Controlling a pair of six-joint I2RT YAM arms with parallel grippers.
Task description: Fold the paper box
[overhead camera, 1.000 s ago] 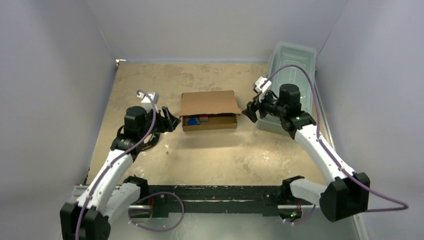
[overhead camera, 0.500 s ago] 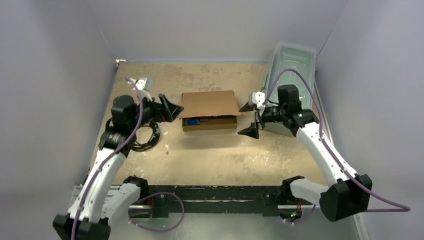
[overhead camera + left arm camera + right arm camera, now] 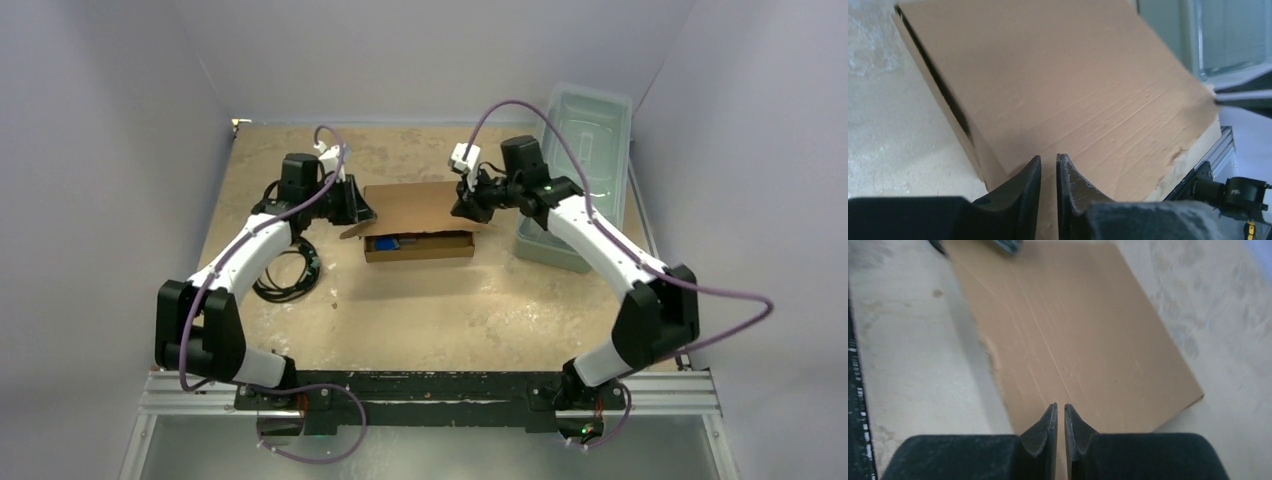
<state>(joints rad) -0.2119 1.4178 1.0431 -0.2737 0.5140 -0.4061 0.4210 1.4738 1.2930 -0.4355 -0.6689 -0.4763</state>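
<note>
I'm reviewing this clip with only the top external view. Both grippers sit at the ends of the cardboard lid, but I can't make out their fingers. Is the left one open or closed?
Observer: Closed. The left wrist view shows the left gripper shut to a thin slit. Its tips are over the flat face of the paper box lid, with no edge visibly between them.
Operator: And the right one?
Observer: In its own wrist view the right gripper is shut the same way, tips over the lid's face near one edge.
Operator: Is the lid's left side down flat?
Observer: No. The left wrist view shows a dark gap running under the lid's side edge.
</note>
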